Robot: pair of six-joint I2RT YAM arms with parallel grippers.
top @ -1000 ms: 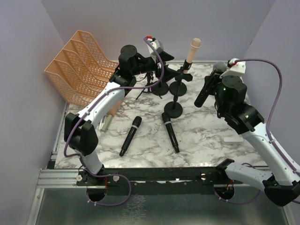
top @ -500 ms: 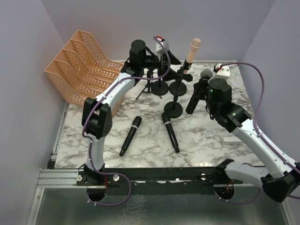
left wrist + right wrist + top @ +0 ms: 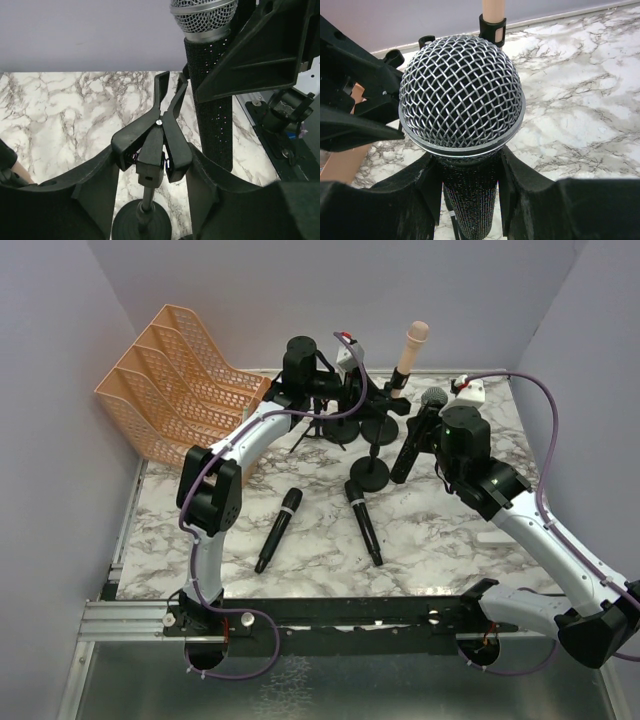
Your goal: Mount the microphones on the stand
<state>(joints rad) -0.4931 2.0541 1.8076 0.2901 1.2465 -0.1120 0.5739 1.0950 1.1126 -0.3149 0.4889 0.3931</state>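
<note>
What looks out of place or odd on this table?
The left black stick microphone and the right black stick microphone lie flat on the white marble table, not mounted yet. Nothing looks spilled or broken.

No writing, brand or number is legible anywhere (not even on the mesh-headed microphone (image 3: 461, 100)).

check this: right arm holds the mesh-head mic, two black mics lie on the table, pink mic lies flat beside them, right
Not the pink microphone: the top external view shows it upright in a stand clip at the back. The right arm's jaws hold the mesh-head microphone, and two black microphones lie on the table.
</note>
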